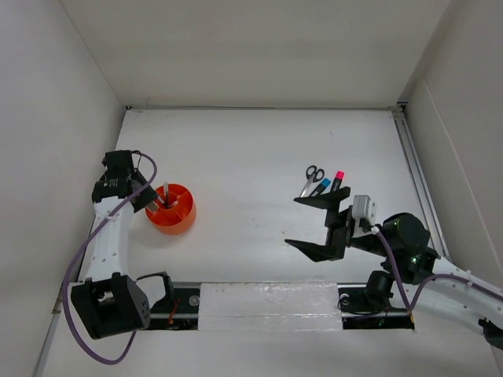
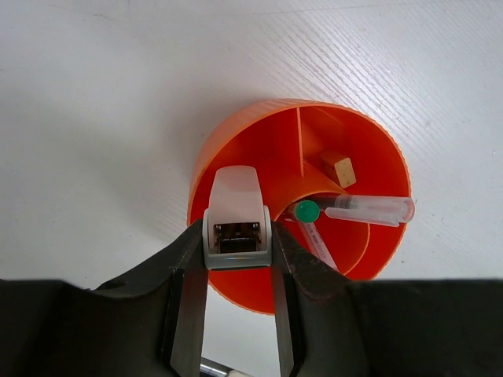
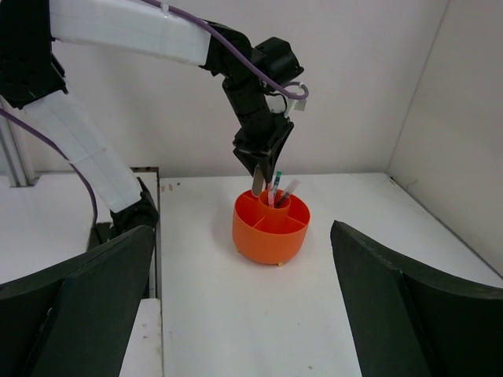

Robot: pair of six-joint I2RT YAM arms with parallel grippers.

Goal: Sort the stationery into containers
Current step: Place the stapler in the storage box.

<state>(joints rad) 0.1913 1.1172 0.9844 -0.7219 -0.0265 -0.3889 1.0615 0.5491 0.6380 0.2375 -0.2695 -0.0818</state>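
The orange cup (image 1: 171, 208) with inner partitions stands at the left of the table. My left gripper (image 2: 236, 239) hangs over its rim (image 2: 236, 141), shut on a small white and grey item (image 2: 234, 212). Two pens, one green-capped (image 2: 307, 211) and one clear (image 2: 373, 210), lean in the cup's middle well, and a tan eraser (image 2: 338, 167) lies in an outer compartment. At the right lie black-handled scissors (image 1: 312, 178), a blue highlighter (image 1: 321, 187) and a pink highlighter (image 1: 337, 181). Just near of them my right gripper (image 1: 292, 221) is open and holds nothing, facing the cup (image 3: 271, 228).
White walls close in the table on the left, back and right. A metal rail (image 1: 416, 181) runs along the right edge. The left arm (image 3: 126, 27) reaches across the top of the right wrist view, its cable looping beside it.
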